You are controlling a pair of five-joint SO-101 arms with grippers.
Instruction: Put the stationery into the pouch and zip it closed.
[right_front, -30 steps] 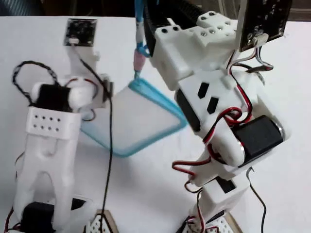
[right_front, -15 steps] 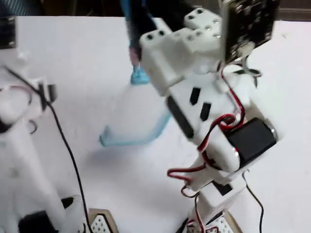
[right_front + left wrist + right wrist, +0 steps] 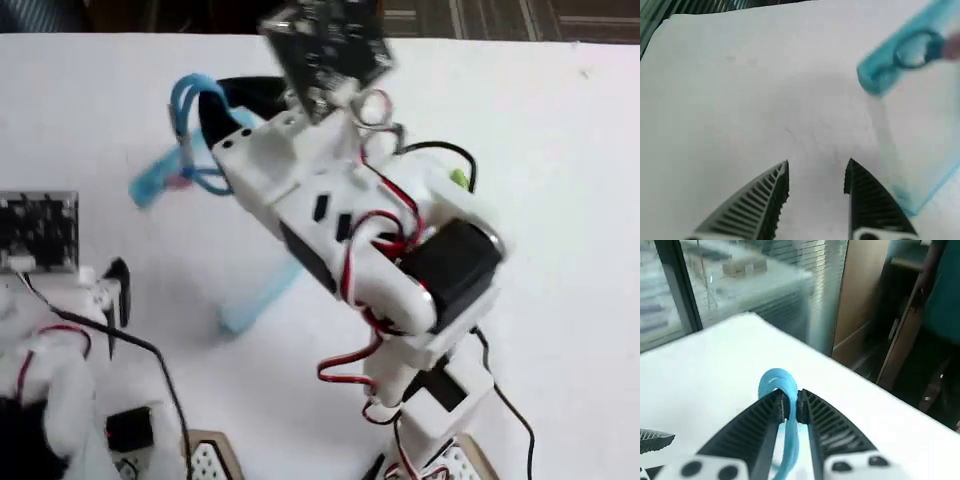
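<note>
Loop first: the right gripper [image 3: 790, 404] has its jaws pinched tight on a blue loop [image 3: 777, 382] that pokes out just past the tips. The pouch [image 3: 250, 300] hangs from that loop, tilted, its long edge running down and away from those jaws toward the table [image 3: 560, 130]; whether its low end touches I cannot tell. The left gripper [image 3: 817, 167] has jaws moderately apart, holding nothing, with bare table between the tips. Beyond them, off to one finger's side, is the pouch's blue corner [image 3: 880, 75]. The free left arm looks better placed to steady the pouch body.
</note>
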